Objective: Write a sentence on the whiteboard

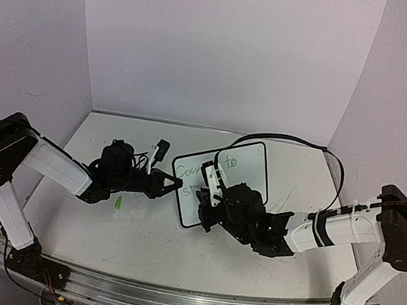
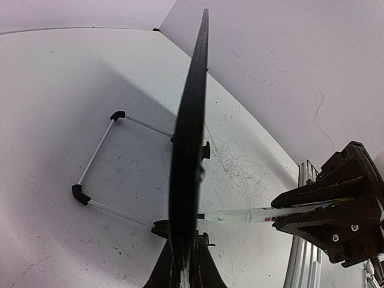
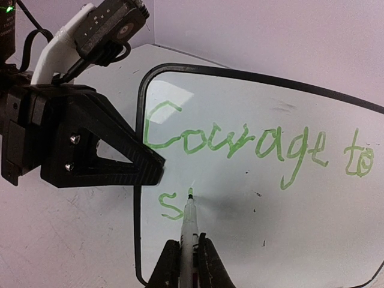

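Left fingers [image 2: 207, 271] clamp whiteboard [image 2: 189, 150] edge.

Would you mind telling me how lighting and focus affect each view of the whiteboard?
Right wrist: sharp green writing, a pale glare patch upper-left on the whiteboard, a soft shadow beside the marker tip. Left wrist: the board is edge-on, a dark blurred strip; the far edge of the table bows. Top external: even light, purplish cast, writing small but partly readable.

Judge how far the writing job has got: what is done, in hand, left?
Done: the sentence shows "Courage to" in green on the whiteboard. In hand: the left gripper clamps its edge; the right gripper holds the marker tip by an "s" starting line two. Left: the rest of that line.
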`<state>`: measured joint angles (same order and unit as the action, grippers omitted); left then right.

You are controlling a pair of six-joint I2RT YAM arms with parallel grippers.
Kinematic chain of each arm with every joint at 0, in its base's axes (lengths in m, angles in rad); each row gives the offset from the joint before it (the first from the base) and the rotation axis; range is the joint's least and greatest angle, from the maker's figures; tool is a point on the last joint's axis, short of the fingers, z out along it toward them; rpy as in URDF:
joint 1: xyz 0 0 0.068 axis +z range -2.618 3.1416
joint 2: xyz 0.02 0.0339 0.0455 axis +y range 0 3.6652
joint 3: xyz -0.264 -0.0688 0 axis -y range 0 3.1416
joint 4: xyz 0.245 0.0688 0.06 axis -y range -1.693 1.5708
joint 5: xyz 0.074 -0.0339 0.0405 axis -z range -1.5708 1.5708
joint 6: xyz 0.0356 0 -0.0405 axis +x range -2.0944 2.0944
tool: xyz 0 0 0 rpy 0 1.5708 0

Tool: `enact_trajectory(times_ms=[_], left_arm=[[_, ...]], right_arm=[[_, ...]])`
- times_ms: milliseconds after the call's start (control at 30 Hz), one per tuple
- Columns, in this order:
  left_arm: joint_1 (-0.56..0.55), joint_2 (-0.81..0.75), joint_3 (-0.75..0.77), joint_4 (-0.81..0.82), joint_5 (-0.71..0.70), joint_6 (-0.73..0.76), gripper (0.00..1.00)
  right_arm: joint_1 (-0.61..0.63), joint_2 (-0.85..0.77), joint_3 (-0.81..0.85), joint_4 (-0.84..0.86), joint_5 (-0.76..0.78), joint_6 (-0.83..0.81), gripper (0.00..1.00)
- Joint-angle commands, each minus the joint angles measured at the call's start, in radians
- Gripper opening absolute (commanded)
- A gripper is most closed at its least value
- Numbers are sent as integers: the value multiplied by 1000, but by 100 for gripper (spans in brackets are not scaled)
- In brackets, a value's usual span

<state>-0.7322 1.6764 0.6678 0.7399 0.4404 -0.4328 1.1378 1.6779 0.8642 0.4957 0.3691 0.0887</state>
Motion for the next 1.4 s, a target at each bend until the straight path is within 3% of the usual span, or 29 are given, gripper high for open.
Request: enact_trajectory(times_ms=[0,933,1133,1267,1367], left_arm=[[-3,-21,-1,-49,-40,52,0],[-3,-18,-1,-49,-39,52,0],[-3,-16,1,-49,-38,52,0],[-4,-16,0,-48,-38,53,0],[-4,-14,3,-48,-35,51,0]], right_arm=[[-5,7,7,-32,21,15,0],[1,-15,-42,-55,1,75,0],[3,-28,-53,-57,72,93,0],[3,-65,-62,3,118,70,0],[3,-131,-90,104,38,19,0]])
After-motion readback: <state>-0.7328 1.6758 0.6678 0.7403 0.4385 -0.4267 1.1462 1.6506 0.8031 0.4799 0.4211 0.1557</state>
